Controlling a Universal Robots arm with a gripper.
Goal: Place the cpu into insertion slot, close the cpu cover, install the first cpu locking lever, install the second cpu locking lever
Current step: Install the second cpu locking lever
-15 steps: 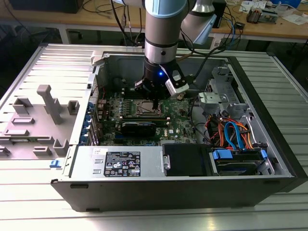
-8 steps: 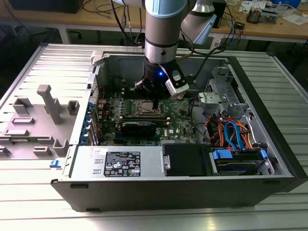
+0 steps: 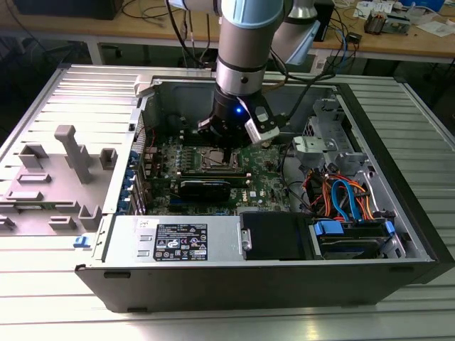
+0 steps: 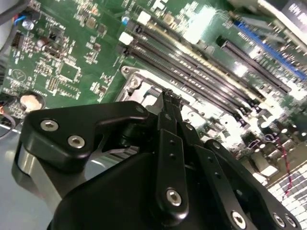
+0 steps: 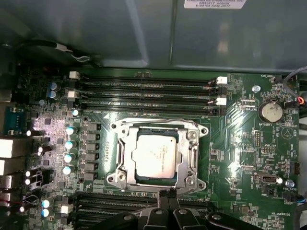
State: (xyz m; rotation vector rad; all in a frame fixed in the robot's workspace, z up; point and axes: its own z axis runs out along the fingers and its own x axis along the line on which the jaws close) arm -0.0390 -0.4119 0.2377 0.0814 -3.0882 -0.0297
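Note:
The cpu (image 5: 155,154), a dull silver square, lies in the insertion slot (image 3: 212,159) on the green motherboard. The silvery cpu cover (image 5: 188,143) lies flat around it, and the chip shows through its window. A thin locking lever (image 5: 197,152) runs along the cover's side; I cannot tell whether it is latched. My gripper (image 5: 168,193) is shut, its black fingertips together with nothing seen between them. It hovers at the edge of the socket frame (image 4: 136,84). In the second wrist view the gripper (image 4: 171,96) points down at that frame. In the exterior view the gripper (image 3: 226,150) hangs over the socket.
Memory slots (image 5: 144,91) flank the socket, and a coin battery (image 5: 270,112) sits nearby. A black expansion card (image 3: 205,186), the power supply (image 3: 178,241) and a drive cage with cables (image 3: 341,199) crowd the open case. Grey fixtures (image 3: 64,170) stand at the exterior view's left.

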